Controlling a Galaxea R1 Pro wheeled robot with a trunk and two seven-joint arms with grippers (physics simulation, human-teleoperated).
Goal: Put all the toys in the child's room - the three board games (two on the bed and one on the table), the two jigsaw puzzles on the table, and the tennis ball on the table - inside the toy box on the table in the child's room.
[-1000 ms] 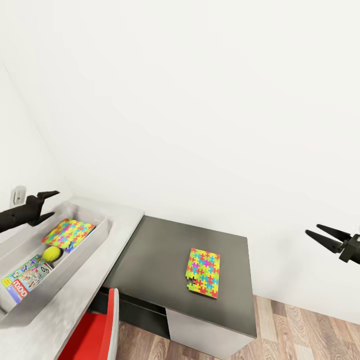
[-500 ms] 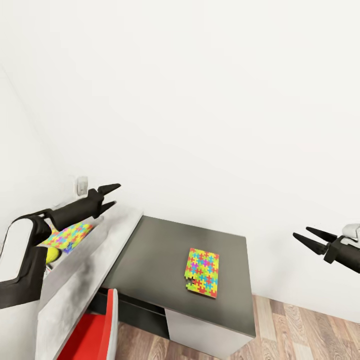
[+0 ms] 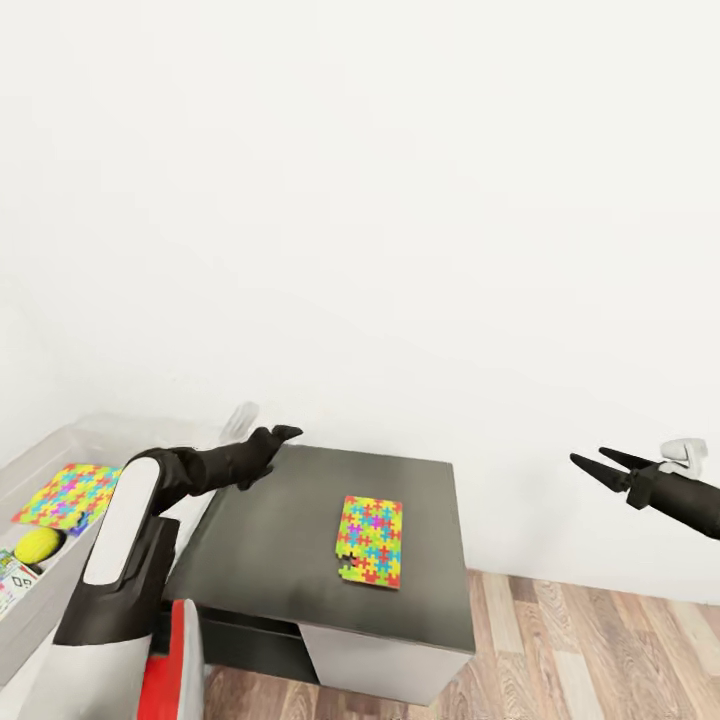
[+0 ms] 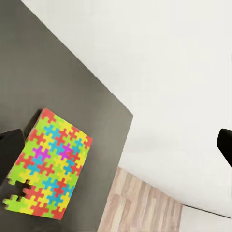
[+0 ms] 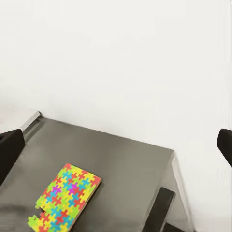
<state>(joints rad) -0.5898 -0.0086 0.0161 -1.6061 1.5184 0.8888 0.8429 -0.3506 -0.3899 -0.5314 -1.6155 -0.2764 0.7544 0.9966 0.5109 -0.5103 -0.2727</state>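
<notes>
Jigsaw puzzle [image 3: 370, 540] flat on dark table [image 3: 280, 530], no readable print; left gripper [image 3: 275, 437] and right gripper [image 3: 598, 464] spread, empty.

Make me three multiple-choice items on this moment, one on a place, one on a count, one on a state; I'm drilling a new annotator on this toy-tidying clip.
1. Where does the loose jigsaw puzzle lie?
A. On the dark table
B. On the wooden floor
C. In the right end effector

2. How many jigsaw puzzles show in the head view?
A. One
B. Two
C. Three

3. What is the state of the right end effector?
A. Shut on a ball
B. Open and empty
C. Shut on a puzzle

Answers: 1 A, it lies flat on the dark top. 2 B, a second puzzle sits in the toy box. 3 B, its fingers are spread around nothing.
</notes>
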